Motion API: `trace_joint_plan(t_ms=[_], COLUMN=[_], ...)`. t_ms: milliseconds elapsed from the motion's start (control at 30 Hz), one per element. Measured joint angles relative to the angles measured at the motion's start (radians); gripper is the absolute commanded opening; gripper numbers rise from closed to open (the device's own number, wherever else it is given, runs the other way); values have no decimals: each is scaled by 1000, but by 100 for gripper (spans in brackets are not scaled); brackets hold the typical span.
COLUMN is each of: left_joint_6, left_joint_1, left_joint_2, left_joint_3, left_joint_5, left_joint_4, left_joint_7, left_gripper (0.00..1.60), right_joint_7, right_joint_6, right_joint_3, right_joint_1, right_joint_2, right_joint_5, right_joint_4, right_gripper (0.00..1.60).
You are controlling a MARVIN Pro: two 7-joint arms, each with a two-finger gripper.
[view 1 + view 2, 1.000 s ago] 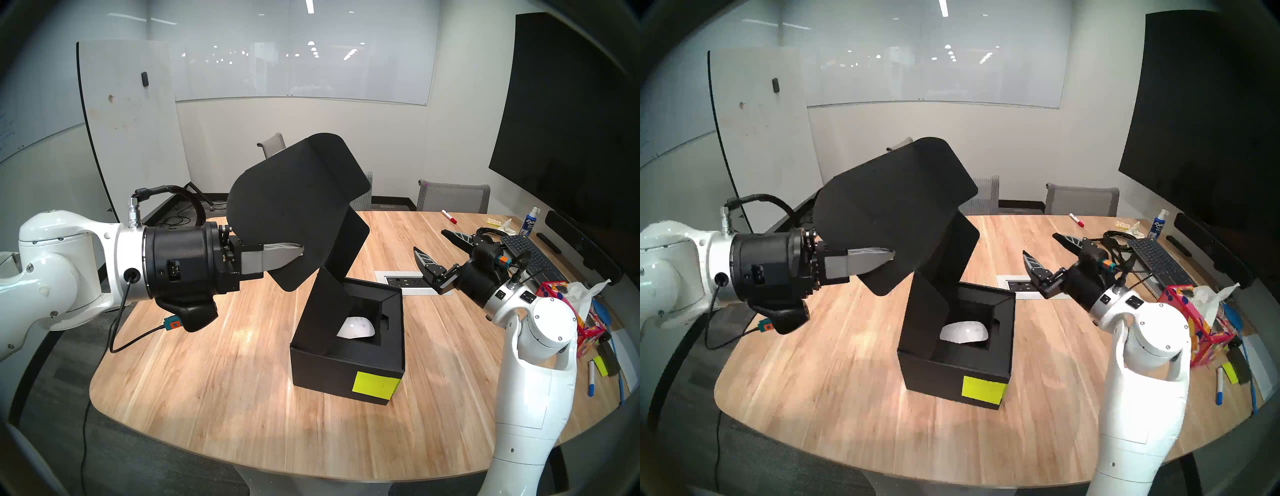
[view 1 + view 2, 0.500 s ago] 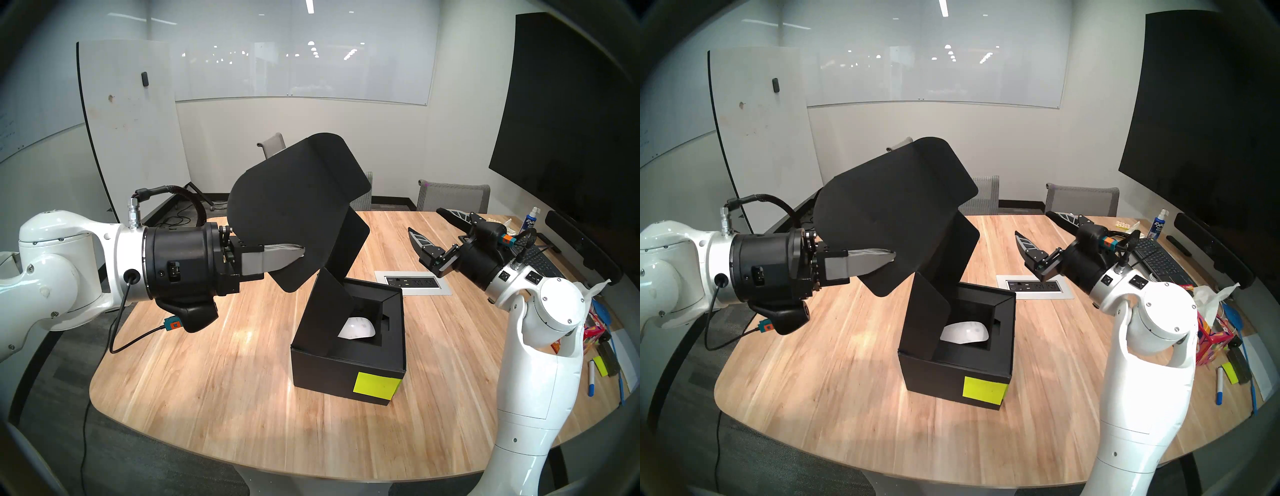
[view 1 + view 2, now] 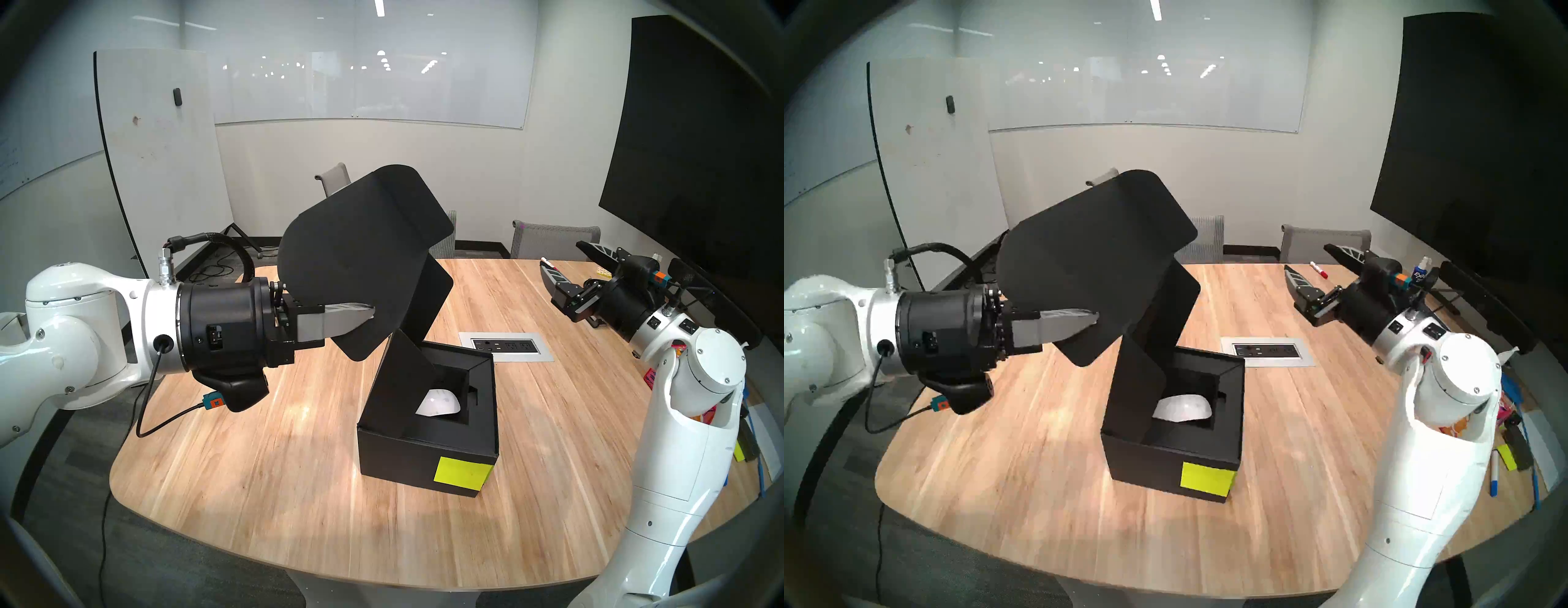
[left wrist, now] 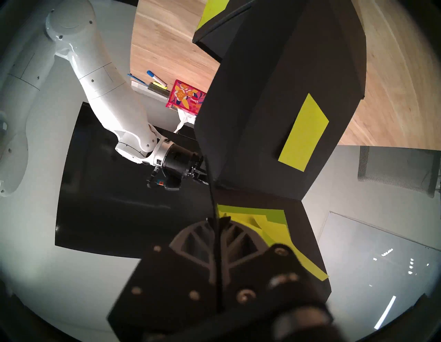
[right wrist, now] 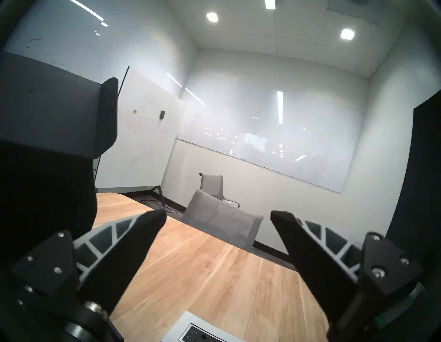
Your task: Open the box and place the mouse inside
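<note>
Your left gripper (image 3: 368,313) pinched the thin, floppy lid (image 3: 365,254); right gripper (image 3: 566,265) was spread, empty. The smooth, light mouse (image 3: 438,403) lay inside the box (image 3: 424,450), mid-table.

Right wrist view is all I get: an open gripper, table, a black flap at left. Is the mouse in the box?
Observer: Yes, the white mouse lies in the recess of the open box.
Operator: What keeps that flap up?
Observer: The left gripper is shut on the edge of the lid.
Operator: Anything close to my gripper?
Observer: The right gripper hangs open above the far right of the table, with nothing close to it.
</note>
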Motion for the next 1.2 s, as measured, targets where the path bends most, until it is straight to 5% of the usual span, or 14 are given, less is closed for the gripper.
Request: trace_joint_plan(t_ms=[700, 1200], left_joint_6=[28, 49], left_joint_1=[-10, -19], left_joint_2=[-1, -1], left_joint_3=[50, 80], left_joint_5=[0, 0], left_joint_4=[-2, -7], left_joint_7=[-5, -19], left_gripper=[0, 0], right_joint_7=[-7, 45], right_joint_6=[83, 164], right_joint_3=[92, 257], right_joint_1=[27, -107], right_joint_2=[36, 38], right_joint_5=[-1, -11], right_joint_4=[11, 38], right_gripper=[160, 160])
